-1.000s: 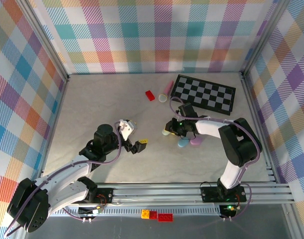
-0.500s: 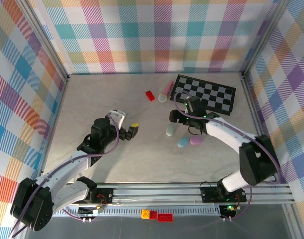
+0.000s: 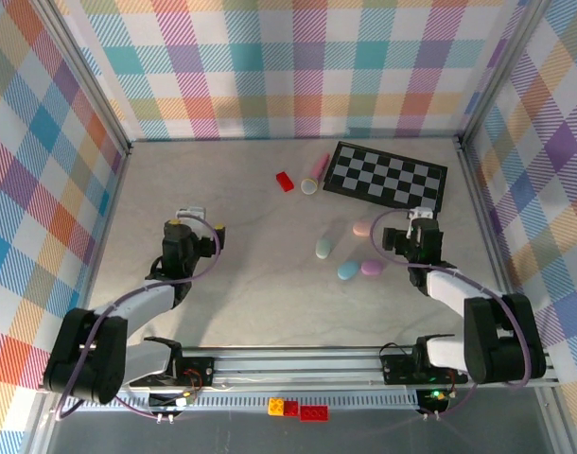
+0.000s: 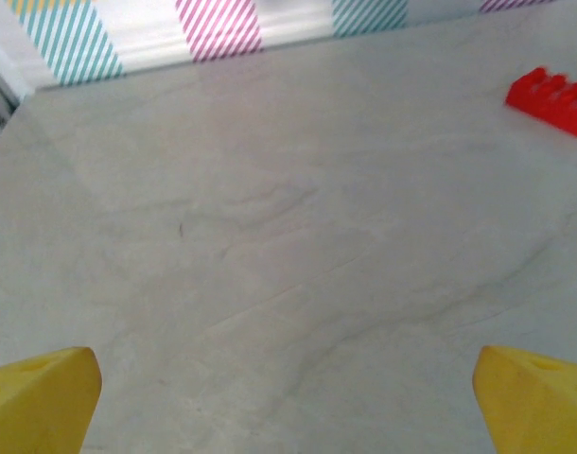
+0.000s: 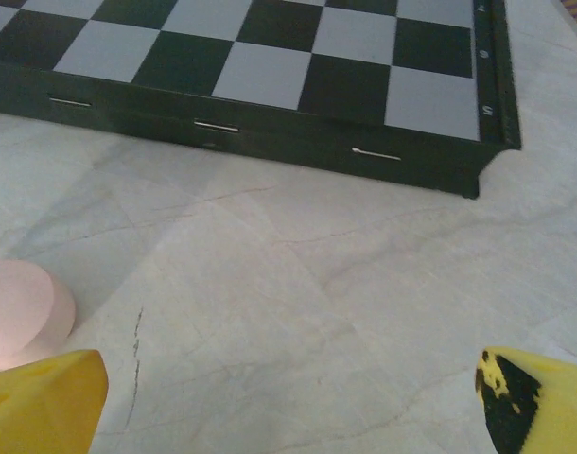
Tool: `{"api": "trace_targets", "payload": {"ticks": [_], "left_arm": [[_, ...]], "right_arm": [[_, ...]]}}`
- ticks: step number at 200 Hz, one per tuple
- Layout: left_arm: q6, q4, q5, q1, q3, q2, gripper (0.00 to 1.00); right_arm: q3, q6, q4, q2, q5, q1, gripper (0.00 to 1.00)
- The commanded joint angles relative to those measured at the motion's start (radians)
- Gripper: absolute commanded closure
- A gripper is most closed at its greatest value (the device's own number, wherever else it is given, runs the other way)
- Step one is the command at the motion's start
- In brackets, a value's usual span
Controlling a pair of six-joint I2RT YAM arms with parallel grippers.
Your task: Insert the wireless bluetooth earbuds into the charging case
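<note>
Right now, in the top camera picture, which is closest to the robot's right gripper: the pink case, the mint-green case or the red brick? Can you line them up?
Starting from the right gripper in the top view:
1. Pink case, just to its left.
2. Mint-green case, farther left, around mid-table.
3. Red brick, farthest, off to the left and toward the back wall.

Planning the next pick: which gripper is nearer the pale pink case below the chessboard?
Right. The right gripper is just right of the pale pink case; the left gripper is far off to its left.
</note>
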Motion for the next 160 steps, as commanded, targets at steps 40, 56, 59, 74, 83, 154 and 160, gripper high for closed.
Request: {"api": "trace_targets", "payload": {"ticks": [40, 56, 59, 74, 83, 154, 160], "left_arm": [[-0.101, 0.256, 0.089, 0.083, 0.027, 0.229, 0.0], [-0.11, 0.275, 0.087, 0.091, 0.035, 0.274, 0.0], [-0.114, 0.285, 0.088, 0.094, 0.034, 0.282, 0.0], [-0.122, 0.343, 0.093, 0.104, 0.031, 0.347, 0.0], [-0.127, 0.362, 0.095, 0.112, 0.035, 0.369, 0.0], [-0.146, 0.316, 0.1, 0.126, 0.052, 0.362, 0.0], [-0.146, 0.316, 0.1, 0.126, 0.051, 0.362, 0.0]], "right_arm": [[-0.002, -0.073, 0.383, 0.146, -0.176, -0.025, 0.01], [-0.018, -0.081, 0.449, 0.19, -0.242, -0.042, 0.01], [-0.021, -0.082, 0.463, 0.199, -0.254, -0.045, 0.01], [-0.027, -0.08, 0.516, 0.247, -0.285, -0.059, 0.01], [-0.021, -0.071, 0.506, 0.244, -0.293, -0.066, 0.01], [0.011, -0.041, 0.442, 0.248, -0.311, -0.098, 0.01], [0.011, -0.041, 0.443, 0.248, -0.311, -0.098, 0.01]]}}
